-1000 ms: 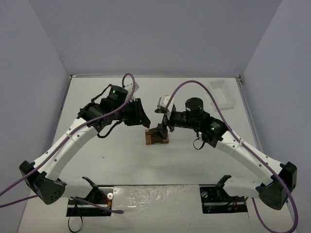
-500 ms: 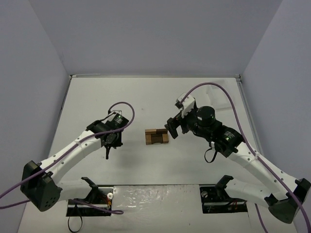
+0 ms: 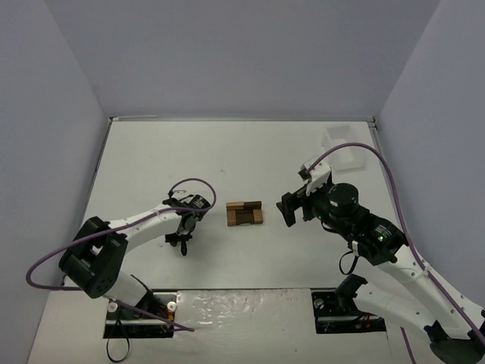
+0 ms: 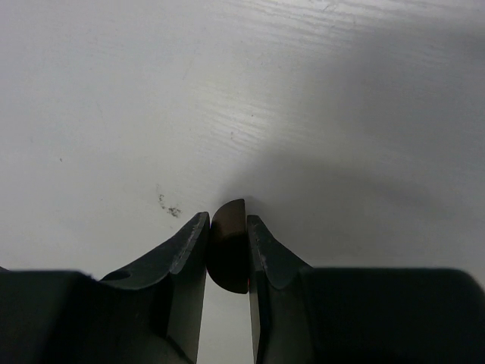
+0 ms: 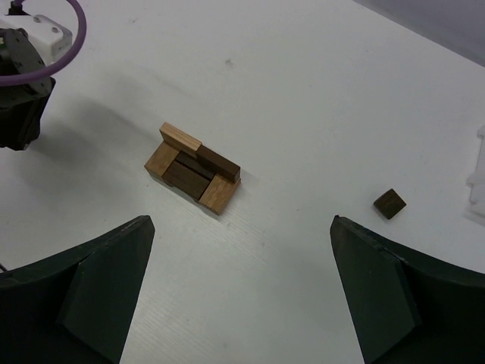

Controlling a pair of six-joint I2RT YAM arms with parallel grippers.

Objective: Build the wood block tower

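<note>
The build looks partway done. The wood block tower (image 5: 193, 168), a compact stack of dark brown and light tan wooden blocks, sits near the middle of the white tabletop (image 3: 227, 152), between the two arms. It shows a flat base row of tan and dark blocks. One tan and one dark block lie along one long edge on top, and the rest of that upper level is bare.

The left gripper (image 3: 183, 241) is low over the tabletop, left of the tower and apart from it, pinched narrow on a small dark brown piece (image 4: 229, 246). The right gripper (image 3: 292, 206) hangs just right of the tower, spread wide with nothing in it. A small dark brown square block (image 5: 389, 203) lies loose, well apart from the tower and near the white rectangular tray (image 3: 345, 144).

The step in hand appears to be supplying the next block. The next move likely calls for opening the left gripper to let the held piece go, low over the tabletop and left of the tower.

The held piece shows only as a rounded sliver between the fingers, so its full shape cannot be told. Nor can it be told whether the left gripper touches the tabletop. The loose block does not show from above, and the tray is cut off in the right wrist view.
</note>
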